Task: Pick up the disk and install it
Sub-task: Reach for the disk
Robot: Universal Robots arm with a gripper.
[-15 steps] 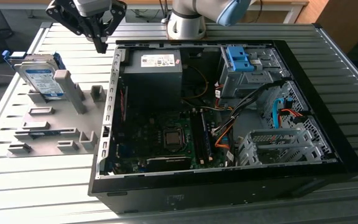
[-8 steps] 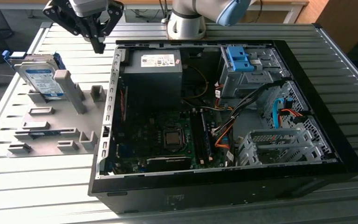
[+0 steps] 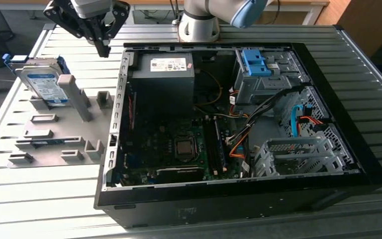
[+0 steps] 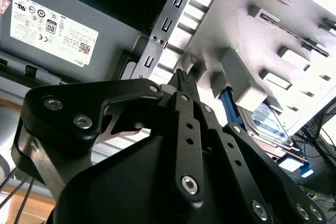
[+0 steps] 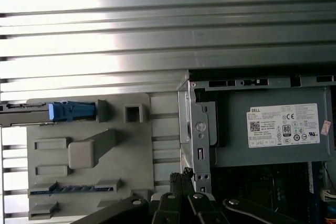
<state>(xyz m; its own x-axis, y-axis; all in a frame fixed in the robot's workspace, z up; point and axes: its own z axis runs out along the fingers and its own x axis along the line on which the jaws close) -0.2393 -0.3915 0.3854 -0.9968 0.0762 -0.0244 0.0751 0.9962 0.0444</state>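
The disk [image 3: 42,82] is seen propped on edge in the grey fixture [image 3: 51,144] at the exterior view's upper left, its white-and-blue label facing outward. The gripper [image 3: 103,49] is closed on nothing, raised over the gap between the fixture and the open computer case [image 3: 370,169], clear of the disk. A white printed sticker is borne by the power supply [image 3: 161,74].

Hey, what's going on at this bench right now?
A robot arm's black gripper, fingers closed and empty, hangs by the edge of an open black computer case, next to a grey plastic holder tray. The silver-grey hard disk with blue rails stands upright in that tray, untouched.
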